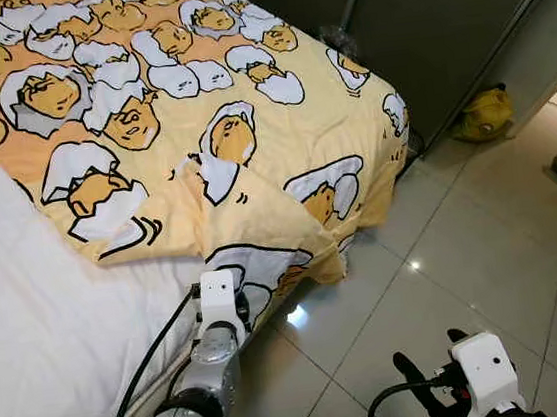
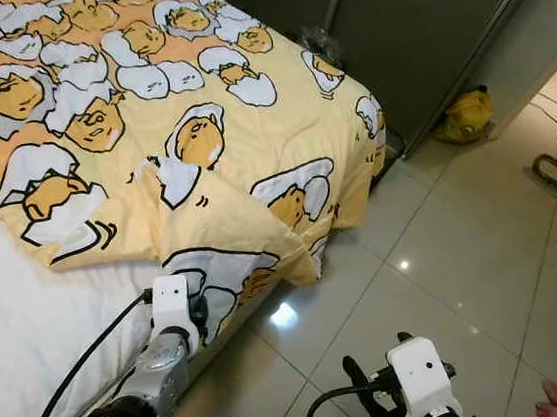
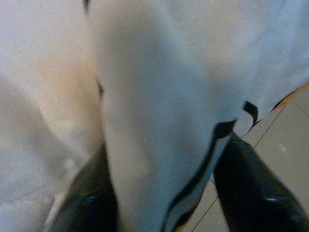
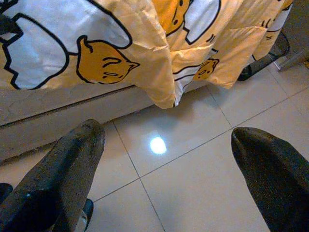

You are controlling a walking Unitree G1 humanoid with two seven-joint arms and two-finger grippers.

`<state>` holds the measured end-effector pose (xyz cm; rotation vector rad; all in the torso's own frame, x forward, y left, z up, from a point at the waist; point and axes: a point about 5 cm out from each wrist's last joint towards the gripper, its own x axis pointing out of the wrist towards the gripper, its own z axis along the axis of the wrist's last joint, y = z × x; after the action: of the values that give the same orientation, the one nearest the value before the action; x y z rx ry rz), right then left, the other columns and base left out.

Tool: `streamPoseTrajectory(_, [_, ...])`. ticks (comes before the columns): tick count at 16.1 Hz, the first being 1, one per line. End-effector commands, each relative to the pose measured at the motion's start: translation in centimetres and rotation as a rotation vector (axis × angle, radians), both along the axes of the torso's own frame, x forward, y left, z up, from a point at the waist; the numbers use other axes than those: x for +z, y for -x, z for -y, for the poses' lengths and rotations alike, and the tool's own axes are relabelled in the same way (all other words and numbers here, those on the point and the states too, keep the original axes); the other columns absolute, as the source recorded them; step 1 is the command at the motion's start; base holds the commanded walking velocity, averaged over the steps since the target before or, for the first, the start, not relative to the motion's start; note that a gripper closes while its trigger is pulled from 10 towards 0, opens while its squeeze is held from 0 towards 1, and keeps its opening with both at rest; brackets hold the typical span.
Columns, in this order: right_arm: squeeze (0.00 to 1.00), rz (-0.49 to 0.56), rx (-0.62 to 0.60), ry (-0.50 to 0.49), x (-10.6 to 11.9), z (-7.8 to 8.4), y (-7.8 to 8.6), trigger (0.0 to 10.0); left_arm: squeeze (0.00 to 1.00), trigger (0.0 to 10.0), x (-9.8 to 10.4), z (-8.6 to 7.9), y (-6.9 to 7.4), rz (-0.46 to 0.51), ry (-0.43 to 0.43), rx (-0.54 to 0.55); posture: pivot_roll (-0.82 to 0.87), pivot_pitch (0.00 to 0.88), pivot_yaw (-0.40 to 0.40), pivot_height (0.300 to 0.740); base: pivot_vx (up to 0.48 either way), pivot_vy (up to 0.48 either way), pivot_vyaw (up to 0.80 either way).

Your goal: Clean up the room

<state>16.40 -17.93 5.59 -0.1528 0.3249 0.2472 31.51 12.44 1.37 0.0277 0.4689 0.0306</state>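
Fingers [image 3: 89, 193] of the left gripper [image 3: 159, 193] straddle a fold of the yellow quilt [image 1: 197, 107] at the bed's [image 1: 41, 336] foot edge (cloth between them); right gripper [image 4: 164, 159] hangs spread wide, empty, above the floor [image 1: 465, 258].

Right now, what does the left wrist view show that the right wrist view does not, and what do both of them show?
Left wrist view: the left tool has quilt fabric lying between its two black fingers, seen very close and blurred.

Right wrist view: the right tool is open over the tiled floor, holding nothing, with the quilt's hanging edge, the bed base and a light reflection beyond.

Both: the yellow cartoon quilt and pale floor tiles.
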Motion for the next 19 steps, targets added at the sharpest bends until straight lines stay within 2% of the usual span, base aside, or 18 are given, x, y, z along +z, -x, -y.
streamPoseTrajectory(1, [0.0,-0.02,-0.014,0.016,0.0,0.6,0.3,10.0,0.0,0.0,-1.3,0.4,1.2,-0.053,0.008,-0.019,-0.31,0.25,-0.242,0.74,0.0,0.0,0.0])
streamPoseTrajectory(4, [0.0,-0.017,-0.025,-0.001,-0.2,0.2,-0.1,10.0,0.0,0.0,-1.6,-0.3,1.5,-0.057,-0.002,-0.042,-0.27,0.247,-0.218,0.74,0.0,0.0,0.0])
streamPoseTrajectory(6, [0.0,-0.001,-0.033,-0.022,-0.2,-0.4,-1.0,10.0,0.0,0.0,-1.3,-0.7,1.2,-0.044,-0.033,-0.071,-0.25,0.231,-0.192,0.74,0.0,0.0,0.0])
streamPoseTrajectory(8, [0.0,0.015,-0.037,-0.03,-0.1,-0.7,-1.8,10.0,0.0,0.0,-0.9,-0.8,0.8,-0.029,-0.025,-0.078,-0.25,0.215,-0.181,0.74,0.0,0.0,0.0])
streamPoseTrajectory(13, [0.0,0.04,-0.048,-0.024,0.0,-0.4,-3.1,10.0,0.0,0.0,-0.1,-0.5,0.1,0.0,-0.017,-0.121,-0.24,0.184,-0.162,0.74,0.0,0.0,0.0])
streamPoseTrajectory(15, [0.0,0.05,-0.05,-0.028,0.0,-0.5,-3.7,10.0,0.0,0.0,-0.5,-0.2,0.5,-0.017,0.009,-0.155,-0.22,0.171,-0.146,0.74,0.0,0.0,0.0])
streamPoseTrajectory(16, [0.0,0.051,-0.049,-0.031,-0.1,-0.6,-3.9,10.0,0.0,10.0,-0.9,-0.1,0.8,-0.032,-0.002,-0.171,-0.21,0.168,-0.135,0.74,0.0,0.0,0.0])
streamPoseTrajectory(18, [0.0,0.052,-0.052,-0.038,-0.3,-0.7,-4.2,10.0,0.0,10.0,-1.2,0.0,1.2,-0.036,-0.024,-0.187,-0.2,0.163,-0.128,0.74,0.0,0.0,0.0])
streamPoseTrajectory(19, [0.0,0.052,-0.052,-0.044,-0.4,-0.9,-4.5,10.0,0.0,10.0,-1.2,0.3,1.4,-0.013,-0.001,-0.216,-0.19,0.157,-0.111,0.74,0.0,0.0,0.0])
